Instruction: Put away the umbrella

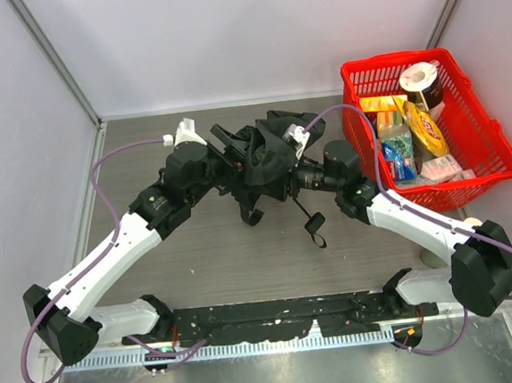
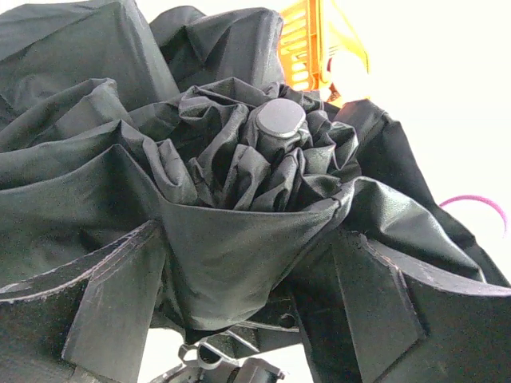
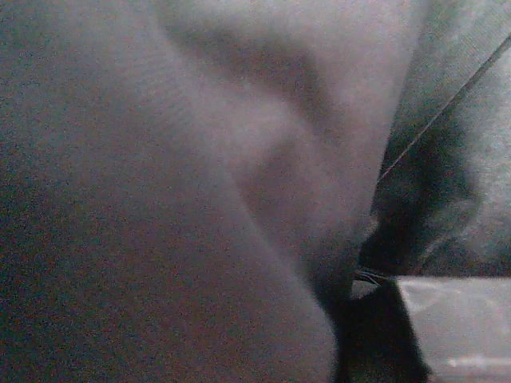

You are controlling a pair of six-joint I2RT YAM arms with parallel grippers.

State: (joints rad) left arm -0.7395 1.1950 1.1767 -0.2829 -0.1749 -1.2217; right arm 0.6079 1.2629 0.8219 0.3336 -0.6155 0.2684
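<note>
The black umbrella (image 1: 269, 150) hangs bunched between my two arms over the middle of the table, and its wrist strap (image 1: 316, 227) dangles below it. In the left wrist view its crumpled canopy (image 2: 239, 159) with the round top cap (image 2: 280, 117) fills the frame. My left gripper (image 2: 247, 295) has canopy fabric pressed between its fingers (image 2: 112, 303); from above it (image 1: 229, 162) sits at the umbrella's left side. My right gripper (image 1: 291, 179) is at the umbrella's right side under the fabric. Canopy cloth (image 3: 200, 199) covers the right wrist view, and only one finger (image 3: 455, 319) shows.
A red basket (image 1: 486, 158) stands at the right back with a tape roll (image 1: 419, 79), a yellow packet and several boxes in it. White walls close the table on three sides. Purple cables loop off both arms.
</note>
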